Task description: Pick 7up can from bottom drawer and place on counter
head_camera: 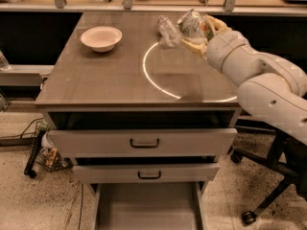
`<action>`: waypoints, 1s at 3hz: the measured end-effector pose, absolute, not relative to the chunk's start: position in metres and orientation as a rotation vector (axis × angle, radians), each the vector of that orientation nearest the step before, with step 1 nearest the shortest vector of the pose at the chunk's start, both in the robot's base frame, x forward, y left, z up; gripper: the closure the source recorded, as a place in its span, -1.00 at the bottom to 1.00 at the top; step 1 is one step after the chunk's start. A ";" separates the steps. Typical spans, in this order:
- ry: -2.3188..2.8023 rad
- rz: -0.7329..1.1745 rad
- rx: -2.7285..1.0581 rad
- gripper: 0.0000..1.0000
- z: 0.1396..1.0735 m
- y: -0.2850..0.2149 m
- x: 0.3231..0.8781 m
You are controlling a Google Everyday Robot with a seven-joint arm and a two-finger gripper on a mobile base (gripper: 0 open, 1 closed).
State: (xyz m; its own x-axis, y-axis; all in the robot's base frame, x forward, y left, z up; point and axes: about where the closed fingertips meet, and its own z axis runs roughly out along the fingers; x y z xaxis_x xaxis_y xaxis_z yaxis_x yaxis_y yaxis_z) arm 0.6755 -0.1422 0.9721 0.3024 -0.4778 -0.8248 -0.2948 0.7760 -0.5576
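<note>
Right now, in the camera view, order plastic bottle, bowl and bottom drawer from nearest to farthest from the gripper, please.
The gripper holds the 7up can over the counter, far right.
1. plastic bottle, just left of it.
2. bowl, far left.
3. bottom drawer, low in front.

The glossy wood-grain tabletop (96, 78) carries a thin bright ring of light (146, 75) across its right half. A white bowl (101, 37) stands upright near the far left corner. A clear plastic bottle (167, 30), seemingly on its side, lies toward the far edge. Just beside it, the end effector (201, 32) grips the 7up can (191, 22) over the far right part.
</note>
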 end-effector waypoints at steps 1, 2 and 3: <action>1.302 -0.035 -0.665 1.00 0.976 -0.122 0.693; 1.331 0.056 -0.625 1.00 0.968 -0.103 0.700; 1.340 0.124 -0.589 1.00 0.960 -0.091 0.707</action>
State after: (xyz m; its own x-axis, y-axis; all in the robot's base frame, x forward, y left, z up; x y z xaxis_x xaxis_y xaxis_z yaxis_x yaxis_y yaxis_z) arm 0.7069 -0.0914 0.9598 0.2462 -0.2446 -0.9378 -0.4128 0.8490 -0.3298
